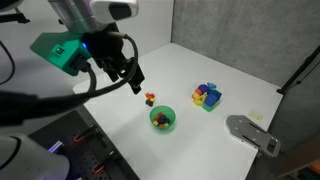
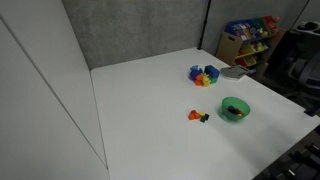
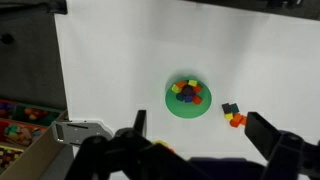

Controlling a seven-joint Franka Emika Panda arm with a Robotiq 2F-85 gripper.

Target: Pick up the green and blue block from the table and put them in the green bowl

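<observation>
Hovering released and empty, the jaws have the loose blocks (image 3: 233, 115) at their 2 o'clock, just beside the green bowl (image 3: 170, 103) at its 4 o'clock side.

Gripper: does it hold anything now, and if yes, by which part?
Nothing is held: the gripper is open in the wrist view, and nothing sits between its fingers.
</observation>
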